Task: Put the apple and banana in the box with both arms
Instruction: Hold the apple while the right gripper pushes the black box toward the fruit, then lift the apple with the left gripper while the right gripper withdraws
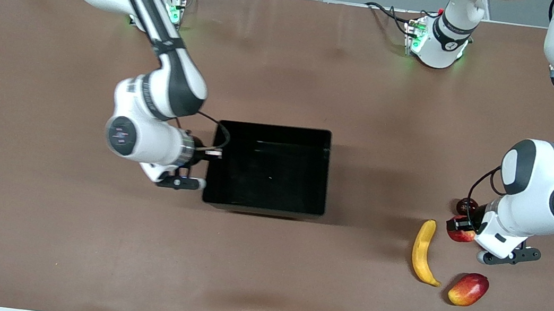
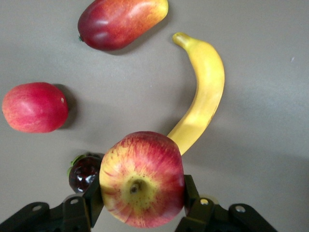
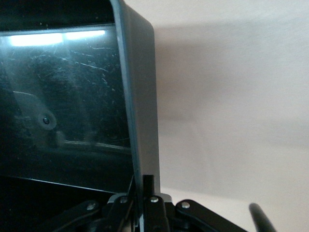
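Left claw [image 2: 140, 203] clamped on apple [image 2: 141, 179], lifted just above counter [image 1: 31, 230] beside banana [image 1: 425, 252]. Box [image 1: 325, 172] well apart, toward right arm's end; right claw [image 3: 143, 193] pinching its wall.

Robot lab: 2 arms [image 1: 159, 76], brown-covered table [image 1: 34, 209], cables.

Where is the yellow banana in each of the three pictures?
Front view: the banana lies on the table toward the left arm's end, beside the mango.
Left wrist view: the banana curves past the apple held in the left gripper.
Right wrist view: not in it; only the box wall shows.
Shared landmark: the mango by the banana's tip.
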Motion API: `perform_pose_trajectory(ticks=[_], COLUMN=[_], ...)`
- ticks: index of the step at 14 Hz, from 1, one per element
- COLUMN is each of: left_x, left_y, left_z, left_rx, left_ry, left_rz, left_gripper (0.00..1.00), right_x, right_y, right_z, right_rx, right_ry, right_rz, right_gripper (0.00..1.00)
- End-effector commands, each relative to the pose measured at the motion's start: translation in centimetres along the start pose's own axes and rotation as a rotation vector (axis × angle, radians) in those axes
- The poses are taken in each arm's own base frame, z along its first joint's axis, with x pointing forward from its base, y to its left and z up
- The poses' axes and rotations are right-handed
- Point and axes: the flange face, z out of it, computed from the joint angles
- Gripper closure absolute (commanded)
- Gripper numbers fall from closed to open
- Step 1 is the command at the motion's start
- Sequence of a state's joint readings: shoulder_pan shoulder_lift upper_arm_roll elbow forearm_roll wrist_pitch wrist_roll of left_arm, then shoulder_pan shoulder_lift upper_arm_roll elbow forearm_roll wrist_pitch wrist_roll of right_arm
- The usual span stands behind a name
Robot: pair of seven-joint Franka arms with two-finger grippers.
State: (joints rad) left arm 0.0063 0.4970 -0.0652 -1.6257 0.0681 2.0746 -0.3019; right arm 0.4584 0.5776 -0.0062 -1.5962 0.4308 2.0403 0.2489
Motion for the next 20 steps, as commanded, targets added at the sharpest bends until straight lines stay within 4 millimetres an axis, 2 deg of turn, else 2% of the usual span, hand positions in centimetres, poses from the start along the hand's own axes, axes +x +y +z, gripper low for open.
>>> perform_pose_trajectory(ticks=[1, 2, 4, 5, 6, 8, 10, 14, 16, 17, 20], left_x=[-0.8, -0.8, -0.9, -0.9, -0.9, -1.1, -1.3, -2.4, -2.8, -3.1, -3.6], left_y=[-0.4, -0.4, -0.4, -0.5, -0.5, -0.3, -0.2, 2.4, 3.3, 3.9, 5.0], left_z=[-0.7, -0.6, -0.7, -0.7, -0.7, -1.2, -1.6, -2.3, -2.8, -2.9, -3.6], left_rx=[0.021, 0.021, 0.022, 0.025, 0.026, 0.026, 0.029, 0.017, 0.013, 0.011, 0.008], left_ry=[-0.006, -0.007, -0.01, -0.019, -0.022, -0.021, -0.03, -0.038, -0.04, -0.043, -0.041], left_rz=[0.0, 0.0, 0.0, -0.002, -0.005, -0.006, -0.009, -0.044, -0.055, -0.059, -0.066], left_gripper=[1.0, 1.0, 1.0, 1.0, 1.0, 1.0, 1.0, 1.0, 1.0, 1.0, 1.0], right_x=[-0.1, -0.4, -0.3, 0.0, 0.2, 0.3, 1.0, 3.4, 4.2, 4.1, 2.8], right_y=[-3.0, -4.2, -5.0, -5.4, -5.8, -6.3, -6.3, -1.3, 2.5, 4.0, 9.4], right_z=[3.2, 4.5, 6.6, 6.3, 5.4, 3.3, -1.0, -11.1, -15.7, -17.3, -24.0], right_rx=[0.023, 0.021, 0.013, 0.014, 0.016, 0.009, -0.012, -0.007, 0.006, 0.006, -0.005], right_ry=[0.031, 0.048, 0.058, 0.066, 0.078, 0.09, 0.042, -0.012, -0.023, -0.029, -0.006], right_rz=[0.012, 0.008, 0.049, 0.042, 0.023, 0.007, -0.005, 0.043, 0.085, 0.101, 0.164], right_gripper=[1.0, 1.0, 1.0, 0.9, 0.01, 0.0, 0.0, 0.0, 0.0, 0.0, 0.0])
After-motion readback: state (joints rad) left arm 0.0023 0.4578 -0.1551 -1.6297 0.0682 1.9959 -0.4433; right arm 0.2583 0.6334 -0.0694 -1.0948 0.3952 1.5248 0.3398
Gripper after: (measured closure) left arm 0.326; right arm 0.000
